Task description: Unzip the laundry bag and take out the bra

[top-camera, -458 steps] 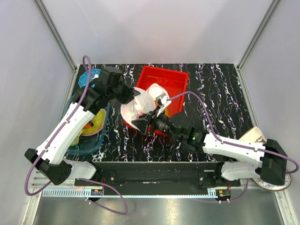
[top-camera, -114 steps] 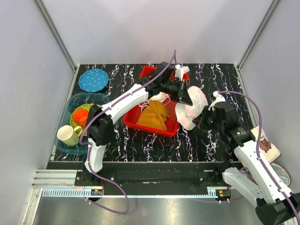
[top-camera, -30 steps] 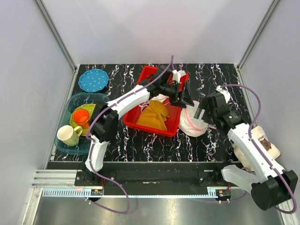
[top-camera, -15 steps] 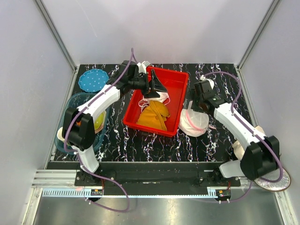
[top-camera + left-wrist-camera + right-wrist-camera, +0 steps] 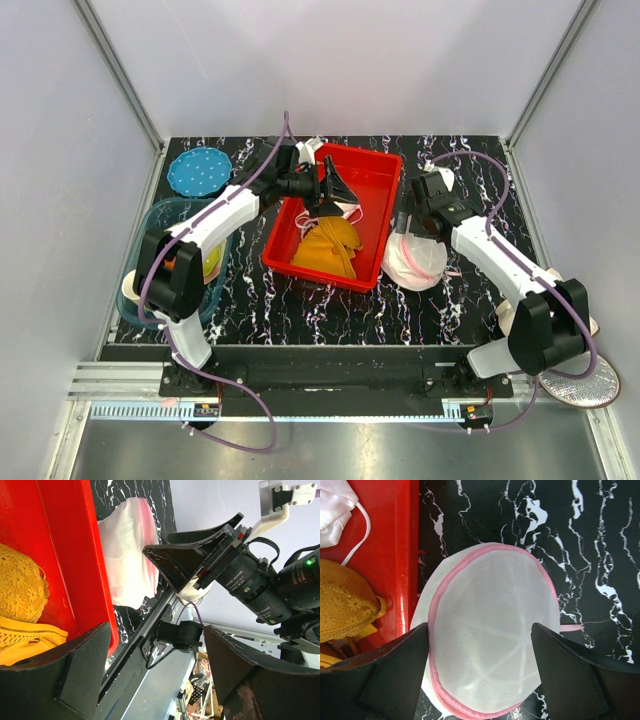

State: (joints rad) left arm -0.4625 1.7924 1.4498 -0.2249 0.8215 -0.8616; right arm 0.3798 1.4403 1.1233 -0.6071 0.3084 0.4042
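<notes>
The laundry bag [image 5: 490,630] lies flat on the black marbled table [image 5: 470,170], just beside the right wall of the red bin [image 5: 372,175]. Its pink edging runs round the white mesh. From the left wrist camera I see pink showing through the mesh, but I cannot tell whether that is the bra. A thin pink strip trails from the bag's edge onto the table. My right gripper [image 5: 480,626] hangs over the bag with its jaws spread wide and nothing in them. Whether they touch the mesh I cannot tell. My left gripper [image 5: 156,627] is over the bin, also spread wide and holding nothing. A mustard-yellow cloth [image 5: 328,245] lies inside the bin.
</notes>
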